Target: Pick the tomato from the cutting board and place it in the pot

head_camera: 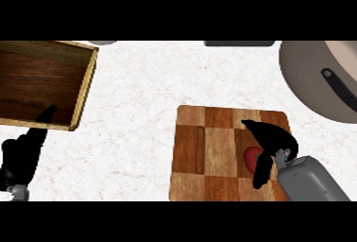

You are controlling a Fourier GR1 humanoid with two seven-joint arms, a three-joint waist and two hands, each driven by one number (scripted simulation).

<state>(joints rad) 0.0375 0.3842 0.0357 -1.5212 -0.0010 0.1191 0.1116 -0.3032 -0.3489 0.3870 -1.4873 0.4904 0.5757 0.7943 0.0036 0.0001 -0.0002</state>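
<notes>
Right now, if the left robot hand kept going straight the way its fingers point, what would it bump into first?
Probably the wooden box. The left robot hand rests open at the picture's left edge, fingers pointing up and slightly right, their tips already overlapping the box's near wall. Its height above the counter is unclear, so it might pass over the rim.

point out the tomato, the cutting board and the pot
tomato (251,157), head view, on its red side left of the hand
cutting board (209,151), head view, on a bare light square
pot (307,71), head view, on its grey wall

Kitchen: marble counter (140,94), cutting board (209,151), pot (314,80).
</notes>
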